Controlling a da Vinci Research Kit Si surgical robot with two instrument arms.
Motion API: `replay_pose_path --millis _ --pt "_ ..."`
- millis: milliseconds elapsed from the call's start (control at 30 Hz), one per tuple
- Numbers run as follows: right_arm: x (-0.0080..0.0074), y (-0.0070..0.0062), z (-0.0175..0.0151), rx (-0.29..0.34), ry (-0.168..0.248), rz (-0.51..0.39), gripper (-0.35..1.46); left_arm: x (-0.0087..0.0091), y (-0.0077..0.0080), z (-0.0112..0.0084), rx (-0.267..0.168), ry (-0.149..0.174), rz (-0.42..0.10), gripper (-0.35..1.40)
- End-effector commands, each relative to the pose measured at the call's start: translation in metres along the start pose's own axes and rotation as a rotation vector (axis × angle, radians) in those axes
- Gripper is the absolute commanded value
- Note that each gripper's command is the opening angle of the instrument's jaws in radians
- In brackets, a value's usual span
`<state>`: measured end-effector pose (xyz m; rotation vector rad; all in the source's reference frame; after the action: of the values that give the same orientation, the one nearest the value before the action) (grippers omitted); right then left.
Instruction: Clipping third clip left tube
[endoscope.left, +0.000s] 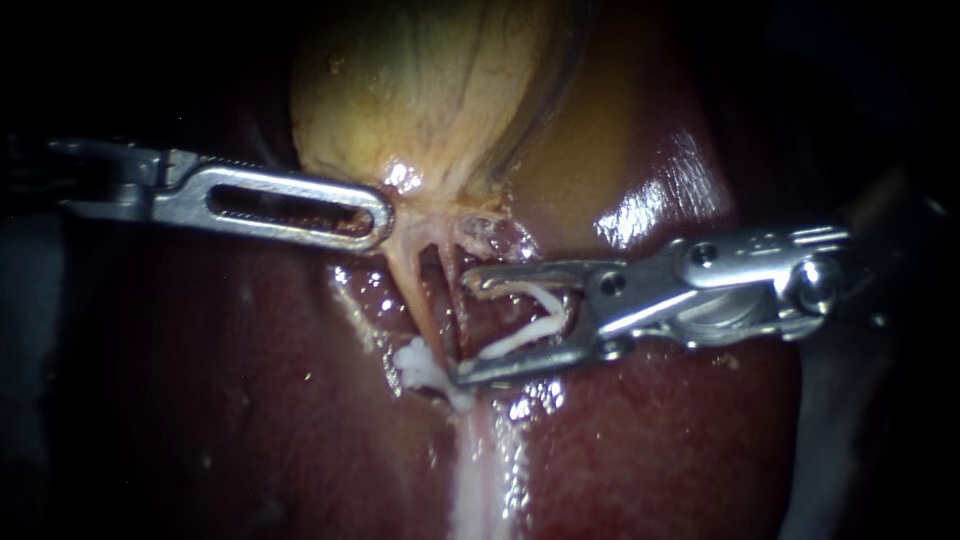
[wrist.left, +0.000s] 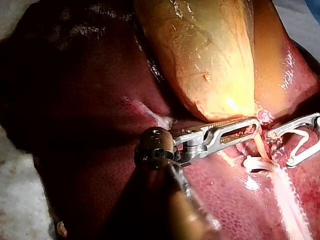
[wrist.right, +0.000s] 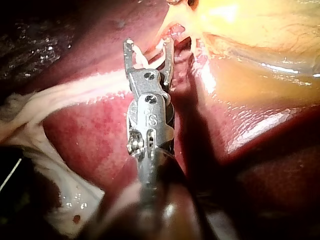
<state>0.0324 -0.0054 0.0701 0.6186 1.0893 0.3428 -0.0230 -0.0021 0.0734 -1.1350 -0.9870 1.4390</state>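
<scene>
left instrument (endoscope.left: 376, 222) clamps gallbladder (endoscope.left: 430, 90) neck, likely tensioning left tube (endoscope.left: 412, 285) below gallbladder; right instrument (endoscope.left: 465, 328) jaws, spread wide, grasp open clip (endoscope.left: 520, 338) beside it.

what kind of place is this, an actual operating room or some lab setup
Probably a surgical training or test bench, not a live operation: the liver and gallbladder lie beside pale covering, outside any body, with the left instrument and the right instrument, holding a white clip, at them.
</scene>
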Motion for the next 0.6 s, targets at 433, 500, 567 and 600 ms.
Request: replay_pose_path --millis 433,500,567,600 --pt "-0.0015 0.0015 0.0042 0.013 -0.001 0.025 0.49 -0.0001 0.0003 0.0003 0.002 0.002 0.006 -0.35" --pt "-0.0016 0.0017 0.0049 0.013 -0.001 0.03 0.49 -0.0001 0.0003 0.0004 0.002 0.003 0.005 -0.35" --pt "-0.0016 0.0019 0.0057 0.009 0.0 0.047 0.49 -0.0001 0.0004 0.0004 0.003 0.003 0.005 -0.35" --pt "-0.0015 0.002 0.0059 0.008 0.004 0.059 0.49 -0.0001 0.0004 0.0004 0.003 0.003 0.005 -0.35"
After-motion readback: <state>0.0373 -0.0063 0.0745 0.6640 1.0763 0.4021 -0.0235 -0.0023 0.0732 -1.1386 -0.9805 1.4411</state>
